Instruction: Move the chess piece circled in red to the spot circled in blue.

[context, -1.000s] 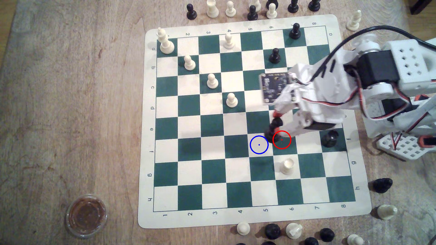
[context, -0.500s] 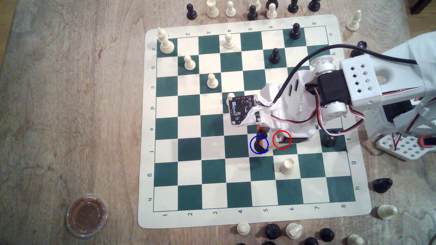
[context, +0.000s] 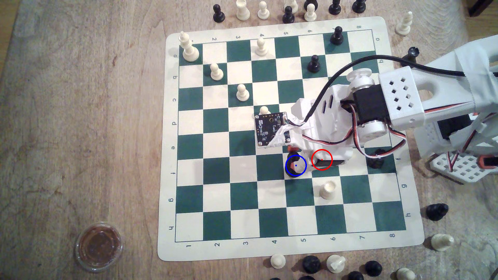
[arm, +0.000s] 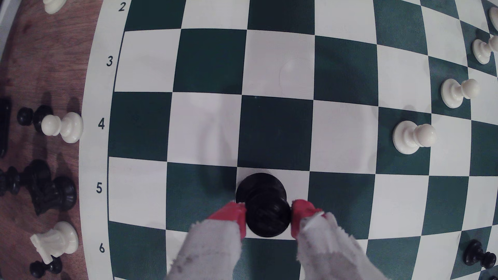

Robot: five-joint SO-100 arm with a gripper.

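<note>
The chess piece circled in red, a glossy black piece (context: 291,170) with a rounded top, now stands inside the blue ring on the cream square that is the spot circled in blue (context: 308,175). In the wrist view its broad base (arm: 260,185) rests on that white square (arm: 299,183). My gripper (context: 294,159) hangs over it, and its red fingertips (arm: 232,215) press both sides of the piece's head, shut on it (arm: 268,218). The red ring (context: 321,159) lies on the neighbouring green square, with part of the gripper's body above it.
A white piece (context: 327,189) stands one row nearer on the exterior view's right. A bulkier black piece (context: 375,161) sits under the arm's cables. A white pawn (context: 264,109) peeks from behind the wrist board. Captured pieces line the board's edges; a brown-filled cup (context: 99,246) sits at lower left.
The arm swung toward the exterior view's left, carrying the black piece from beside the red ring into the blue ring. In the last half second it shifted only slightly.
</note>
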